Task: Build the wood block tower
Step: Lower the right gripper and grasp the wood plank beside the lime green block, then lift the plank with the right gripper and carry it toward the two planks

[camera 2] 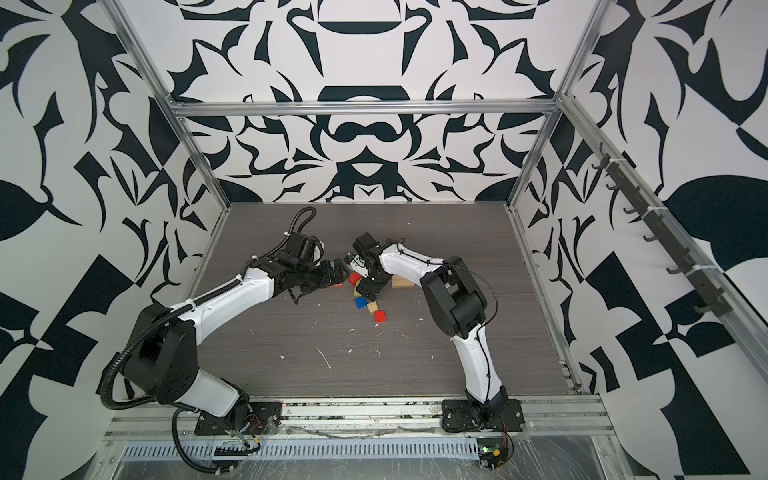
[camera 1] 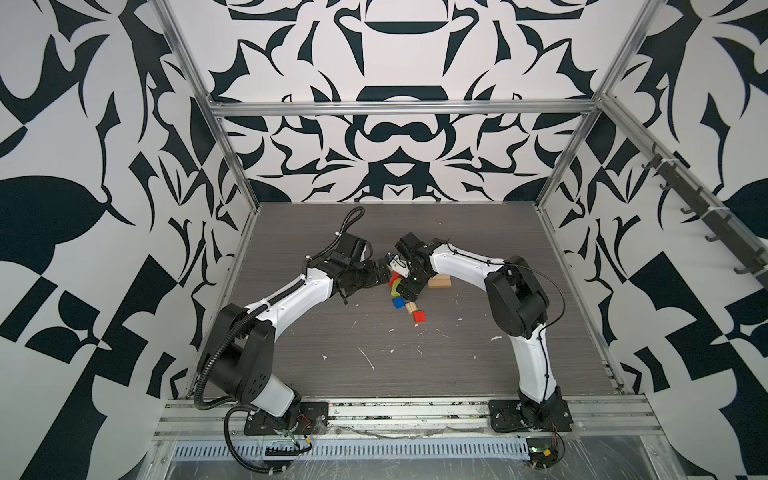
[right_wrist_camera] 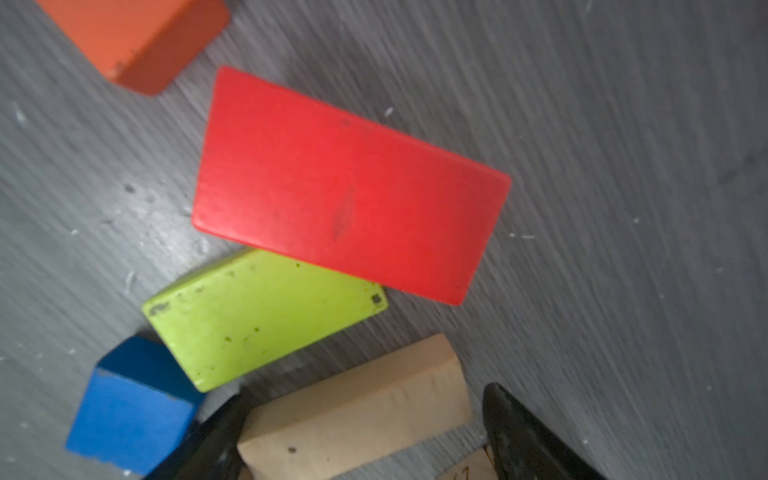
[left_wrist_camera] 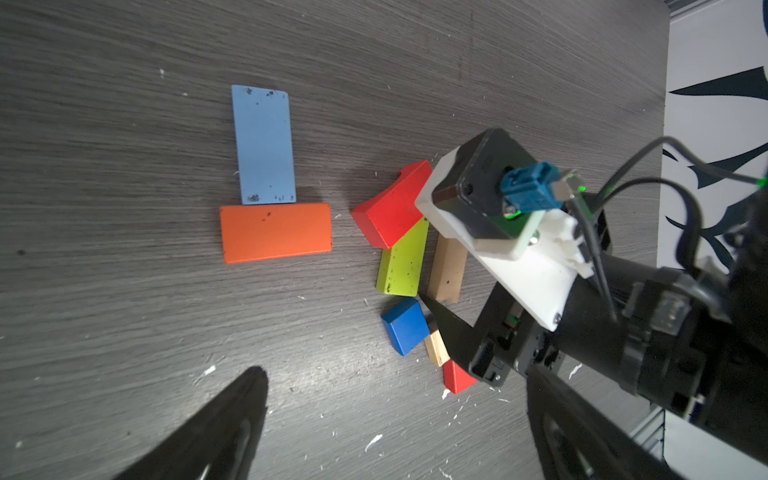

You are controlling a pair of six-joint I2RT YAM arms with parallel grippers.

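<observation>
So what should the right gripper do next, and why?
Probably close on the tan plank. The right gripper straddles it with its jaws open and a gap showing on one side, so the plank isn't gripped yet and can't be lifted.

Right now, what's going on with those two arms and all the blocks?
No tower yet: the blocks lie loose on the table. The right gripper is low over the pile, its open jaws straddling a tan plank, not yet closed on it. Beside it a red plank lies partly over a lime green plank, with a blue cube next to them. The left gripper hovers open and empty nearby. An orange plank and a light blue plank lie flat, touching.
</observation>
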